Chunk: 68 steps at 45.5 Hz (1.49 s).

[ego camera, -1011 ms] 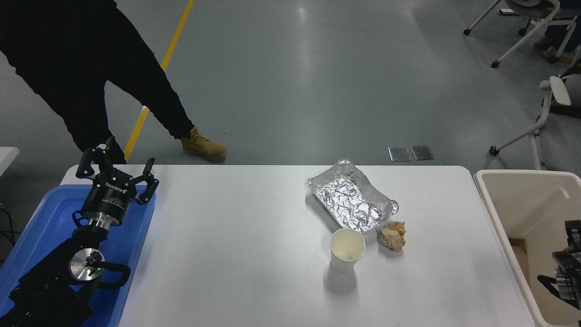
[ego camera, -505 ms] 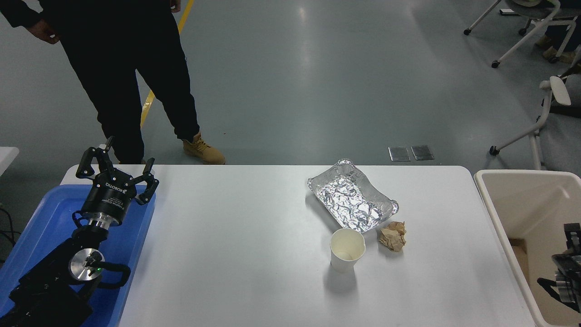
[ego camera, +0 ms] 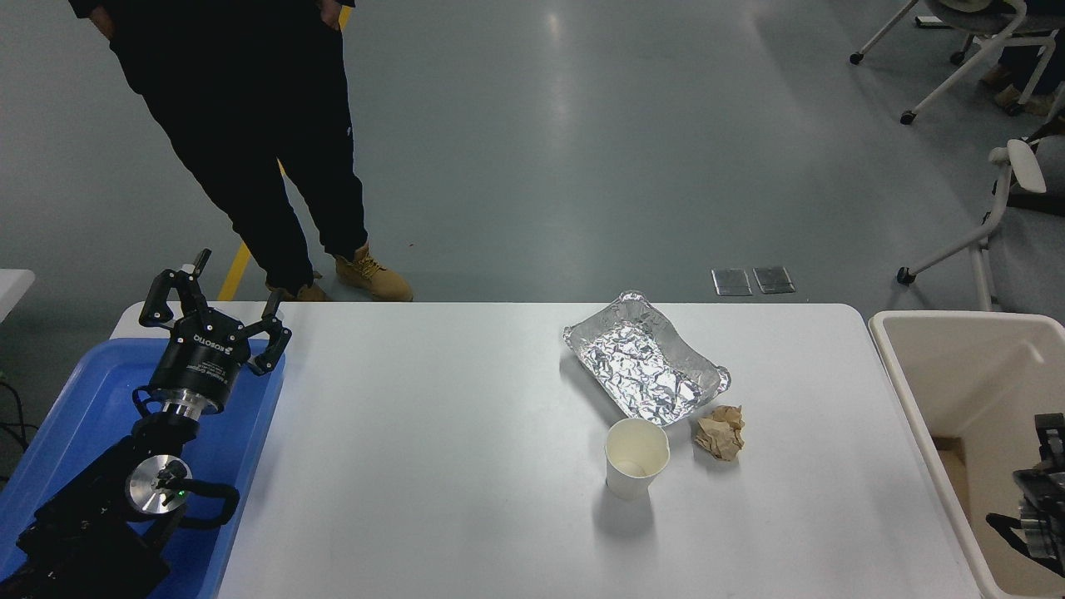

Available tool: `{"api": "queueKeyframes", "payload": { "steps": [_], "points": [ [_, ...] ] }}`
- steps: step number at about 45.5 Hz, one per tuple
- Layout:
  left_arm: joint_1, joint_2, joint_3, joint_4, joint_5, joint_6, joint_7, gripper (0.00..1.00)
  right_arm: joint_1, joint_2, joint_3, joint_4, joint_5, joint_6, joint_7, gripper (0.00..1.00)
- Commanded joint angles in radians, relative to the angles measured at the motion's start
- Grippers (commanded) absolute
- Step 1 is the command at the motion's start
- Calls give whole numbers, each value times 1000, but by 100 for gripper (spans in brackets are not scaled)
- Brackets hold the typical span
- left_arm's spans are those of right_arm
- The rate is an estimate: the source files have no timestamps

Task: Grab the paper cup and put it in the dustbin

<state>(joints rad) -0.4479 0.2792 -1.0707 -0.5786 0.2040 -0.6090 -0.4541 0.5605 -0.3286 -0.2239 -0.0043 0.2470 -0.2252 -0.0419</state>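
Our left claw [ego camera: 215, 304] is parked spread wide over the bench's left edge. The upright paper cup [ego camera: 636, 457], right of centre, looks light and crushable; we judge a gentle mid-wall pinch best. Right claw [ego camera: 1040, 507], state unclear, hangs over the dustbin [ego camera: 915, 399].

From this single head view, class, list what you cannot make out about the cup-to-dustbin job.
1. Right gripper: cut off by the right edge; open or shut cannot be told.
2. Dustbin: right part and near end cropped by the frame; most of its floor is unseen.
3. Paper cup: its far outer wall is hidden by the cup itself.
4. Person: upper body cut off at the top edge.
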Motion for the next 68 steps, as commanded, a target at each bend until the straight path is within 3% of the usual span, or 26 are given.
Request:
{"api": "queueKeyframes", "payload": {
  "steps": [1, 8, 13, 23, 41, 68],
  "points": [
    [0, 0, 0, 0, 2, 0, 0, 98, 27, -38, -3, 70, -6, 3, -1, 100],
    [0, 0, 0, -1, 0, 0, 0, 98, 71, -156, -14, 181, -14, 4, -1, 100],
    [0, 0, 0, -1, 0, 0, 0, 98, 134, -178, -44, 202, -18, 4, -1, 100],
    [0, 0, 0, -1, 0, 0, 0, 98, 372, -222, -464, 288, -12, 4, 0, 100],
    [0, 0, 0, -1, 0, 0, 0, 98, 866, -179, -890, 648, -18, 36, 2, 100],
    [0, 0, 0, -1, 0, 0, 2, 98, 1545, -124, -937, 1302, -17, 667, 0, 100]
  ]
}}
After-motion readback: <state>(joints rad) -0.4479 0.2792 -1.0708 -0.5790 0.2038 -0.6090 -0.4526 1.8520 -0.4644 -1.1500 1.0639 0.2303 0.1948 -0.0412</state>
